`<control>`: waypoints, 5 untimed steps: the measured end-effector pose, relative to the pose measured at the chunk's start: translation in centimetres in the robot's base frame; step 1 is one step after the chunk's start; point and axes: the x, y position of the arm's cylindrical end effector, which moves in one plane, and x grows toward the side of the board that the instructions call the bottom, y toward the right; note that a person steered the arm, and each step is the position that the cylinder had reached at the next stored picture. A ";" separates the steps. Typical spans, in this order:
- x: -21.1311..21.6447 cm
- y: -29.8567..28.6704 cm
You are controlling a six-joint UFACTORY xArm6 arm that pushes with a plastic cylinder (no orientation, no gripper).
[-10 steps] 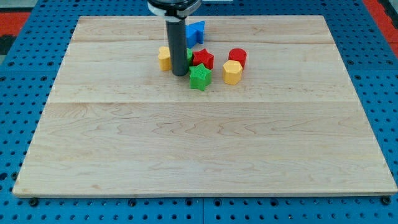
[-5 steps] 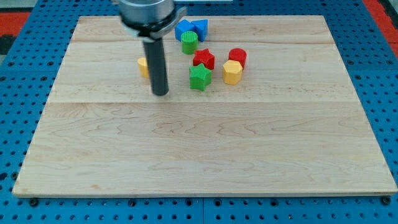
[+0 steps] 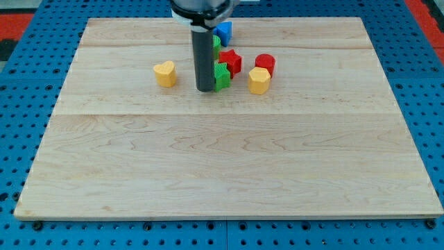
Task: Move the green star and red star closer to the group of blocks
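My tip (image 3: 205, 89) rests on the board right against the left side of the green star (image 3: 223, 76), which the rod partly hides. The red star (image 3: 231, 61) lies just above and right of the green star, touching it. A green cylinder (image 3: 216, 42) peeks out behind the rod above them. A blue block (image 3: 223, 30) sits at the top of the cluster. A red cylinder (image 3: 265, 63) and a yellow hexagonal block (image 3: 259, 80) sit to the right. A yellow heart (image 3: 165, 73) lies alone to the left of my tip.
The wooden board (image 3: 229, 167) lies on a blue pegboard surface (image 3: 21, 83). The rod's mount (image 3: 201, 8) hangs over the top edge of the board and hides what is behind it.
My tip swung left, pushing the yellow heart, then back right to the green star's left side. The yellow heart now lies further left. The green star sits slightly higher, against the red star.
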 end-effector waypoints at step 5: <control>-4.6 0.9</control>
